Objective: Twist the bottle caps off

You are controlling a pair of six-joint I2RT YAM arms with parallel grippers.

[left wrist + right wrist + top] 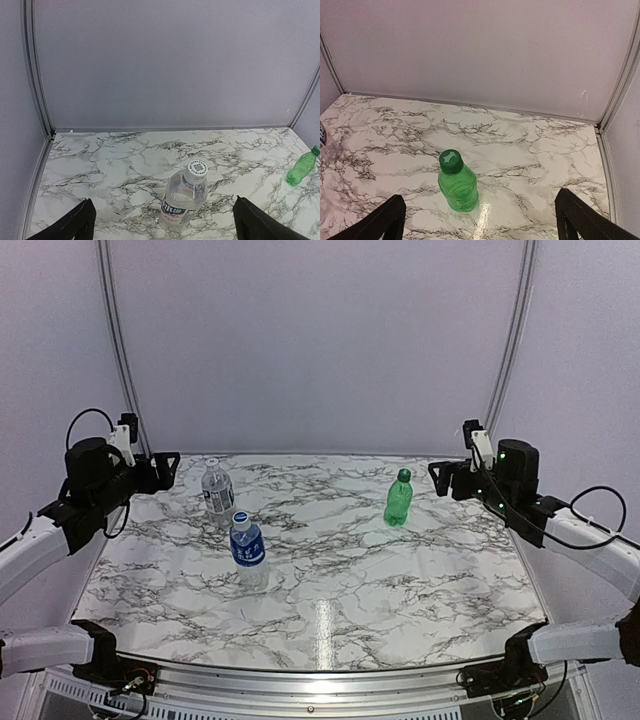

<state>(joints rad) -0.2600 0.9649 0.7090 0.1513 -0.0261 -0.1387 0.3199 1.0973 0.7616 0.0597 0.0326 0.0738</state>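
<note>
Three bottles stand upright on the marble table (400, 580). The clear bottle with a white label (217, 492) has a whitish cap (212, 462). The blue-label bottle (247, 546) has a blue cap (240, 517). The green bottle (398, 503) has a green cap (404, 475). All caps sit on their bottles. My left gripper (166, 471) is open and empty, left of the white-label bottle (184, 199) and raised above the table. My right gripper (441, 480) is open and empty, right of the green bottle (459, 189) with its cap (450, 160).
Grey walls close the table at the back and sides, with vertical rails in the back corners. The green bottle also shows at the right edge of the left wrist view (301, 168). A metal rail (320, 680) runs along the table's near edge.
</note>
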